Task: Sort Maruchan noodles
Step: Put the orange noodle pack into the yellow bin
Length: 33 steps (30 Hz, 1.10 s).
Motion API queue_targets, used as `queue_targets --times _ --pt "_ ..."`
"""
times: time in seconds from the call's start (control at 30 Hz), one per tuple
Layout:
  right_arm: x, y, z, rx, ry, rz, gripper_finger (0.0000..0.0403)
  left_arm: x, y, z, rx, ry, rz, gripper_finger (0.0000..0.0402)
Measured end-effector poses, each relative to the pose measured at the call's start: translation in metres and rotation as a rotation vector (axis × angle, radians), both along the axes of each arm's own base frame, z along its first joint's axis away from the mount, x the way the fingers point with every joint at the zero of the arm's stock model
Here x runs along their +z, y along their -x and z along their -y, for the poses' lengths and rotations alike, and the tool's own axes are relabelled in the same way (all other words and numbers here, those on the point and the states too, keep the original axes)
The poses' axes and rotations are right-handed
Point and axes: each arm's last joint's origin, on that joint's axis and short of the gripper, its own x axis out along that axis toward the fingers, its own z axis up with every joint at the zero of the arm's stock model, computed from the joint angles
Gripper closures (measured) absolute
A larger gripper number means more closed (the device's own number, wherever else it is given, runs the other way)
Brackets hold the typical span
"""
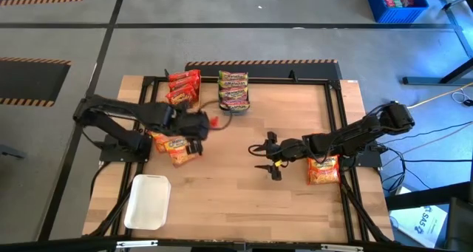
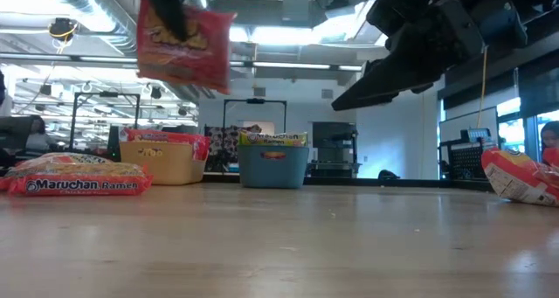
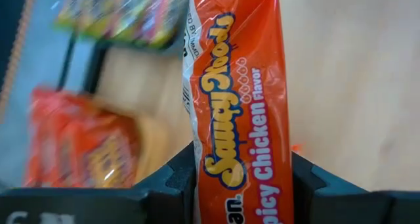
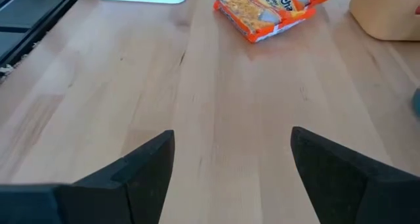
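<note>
My left gripper (image 1: 201,123) hangs above the table's left middle, shut on a red-orange Maruchan packet (image 2: 185,38). Two more packets (image 1: 175,145) lie flat on the wood just near of it, and another (image 1: 323,170) lies under my right arm. Red packets fill the yellow tray (image 1: 183,88) and green-edged ones the blue-grey tray (image 1: 233,90), both at the far edge. My right gripper (image 1: 261,157) is open, raised over the table's middle, touching nothing. My left gripper pinches the red-orange packet (image 3: 239,119) between its two fingers (image 3: 178,178), one on each flat face. The fingers come from above at the packet's upper end (image 2: 175,10). The packet hangs below them, lifted clear of the table.
A white tray (image 1: 148,201) sits at the near left corner. A black frame (image 1: 336,104) rims the table. Bare wood (image 4: 230,86) stretches between my right gripper and the lying packets (image 4: 272,7). A person (image 2: 550,141) shows at the room's right edge.
</note>
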Motion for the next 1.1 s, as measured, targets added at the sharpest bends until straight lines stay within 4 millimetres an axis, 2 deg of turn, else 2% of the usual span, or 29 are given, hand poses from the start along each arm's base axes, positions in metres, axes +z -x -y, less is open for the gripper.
queue_targets --times 0.27,0.5,0.6,0.77,0.93,1.1 --pt "0.0 0.0 0.0 -0.002 0.002 -0.002 0.0116 0.006 0.027 -0.05 0.17 -0.044 -0.125 0.0272" --pt "-0.003 0.0 0.0 -0.001 0.006 -0.021 0.0116 0.002 0.033 -0.1 0.239 -0.086 -0.182 0.0272" --pt "-0.006 0.002 0.0 0.006 0.002 -0.02 0.0116 -0.009 0.036 -0.116 0.211 -0.084 -0.228 0.0272" --pt "-0.012 0.007 0.001 0.004 0.006 -0.017 0.0116 -0.041 0.041 -0.139 0.209 -0.065 -0.259 0.0272" --pt "-0.016 0.011 0.002 0.008 -0.005 0.045 0.0116 -0.072 0.041 -0.151 0.153 -0.084 -0.255 0.0272" --pt "-0.018 0.013 0.003 0.01 -0.007 0.054 0.0116 -0.092 0.049 -0.159 0.148 0.017 -0.236 0.0272"
